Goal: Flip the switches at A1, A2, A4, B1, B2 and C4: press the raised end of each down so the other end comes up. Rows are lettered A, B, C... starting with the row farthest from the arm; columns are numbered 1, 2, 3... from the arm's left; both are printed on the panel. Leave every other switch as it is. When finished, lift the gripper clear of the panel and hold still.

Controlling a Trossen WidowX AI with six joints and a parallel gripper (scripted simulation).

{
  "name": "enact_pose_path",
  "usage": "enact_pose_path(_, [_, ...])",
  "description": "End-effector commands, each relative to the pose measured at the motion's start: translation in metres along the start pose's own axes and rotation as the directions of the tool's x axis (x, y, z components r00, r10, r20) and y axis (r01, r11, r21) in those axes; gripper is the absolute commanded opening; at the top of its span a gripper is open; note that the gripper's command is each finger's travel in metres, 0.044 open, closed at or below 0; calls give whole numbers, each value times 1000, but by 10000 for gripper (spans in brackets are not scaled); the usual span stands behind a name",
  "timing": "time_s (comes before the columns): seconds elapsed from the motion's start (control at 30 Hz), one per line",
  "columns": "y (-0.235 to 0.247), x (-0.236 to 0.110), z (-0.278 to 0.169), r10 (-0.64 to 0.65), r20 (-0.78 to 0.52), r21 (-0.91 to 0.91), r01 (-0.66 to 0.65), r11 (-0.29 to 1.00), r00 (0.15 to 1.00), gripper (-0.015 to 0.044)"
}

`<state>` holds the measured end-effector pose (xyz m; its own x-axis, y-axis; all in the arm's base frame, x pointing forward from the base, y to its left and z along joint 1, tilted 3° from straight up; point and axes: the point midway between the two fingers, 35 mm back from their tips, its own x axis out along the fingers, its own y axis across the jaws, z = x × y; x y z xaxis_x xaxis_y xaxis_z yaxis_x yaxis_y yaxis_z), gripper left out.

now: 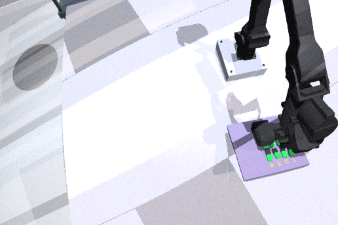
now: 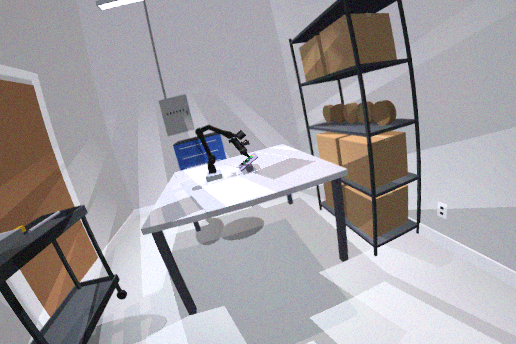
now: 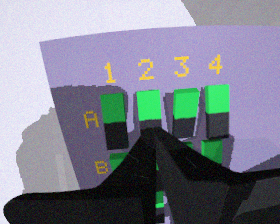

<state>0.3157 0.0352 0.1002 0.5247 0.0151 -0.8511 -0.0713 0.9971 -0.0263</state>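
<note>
Your gripper is pinched fully closed on nothing so the tips work as one poker; it's parked at the A2 switch on the purple panel near the table's far edge.

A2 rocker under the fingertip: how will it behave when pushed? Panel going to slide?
The A2 switch looks like a stiff rocker: probably pivots, near end down, far end up. The shut gripper meets it with a narrow tip, so slipping sideways seems possible. The purple panel stands tilted on the table; tipping seems unlikely, sliding can't be ruled out.
</note>
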Motion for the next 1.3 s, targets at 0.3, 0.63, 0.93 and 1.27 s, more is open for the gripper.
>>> enact_pose_path(0.3, [1, 4, -1, 5, -4, -1, -5, 1000, 1000, 0])
enact_pose_path(0.63, [1, -37, 4, 3, -20, 0, -3, 1000, 1000, 0])
enact_pose_path(0.93, [-1, -61, 2, 5, -33, -1, -5, 1000, 999, 0])
enact_pose_path(1.27, [-43, -58, 2, 0, -30, -3, 0, 1000, 1000, 0])
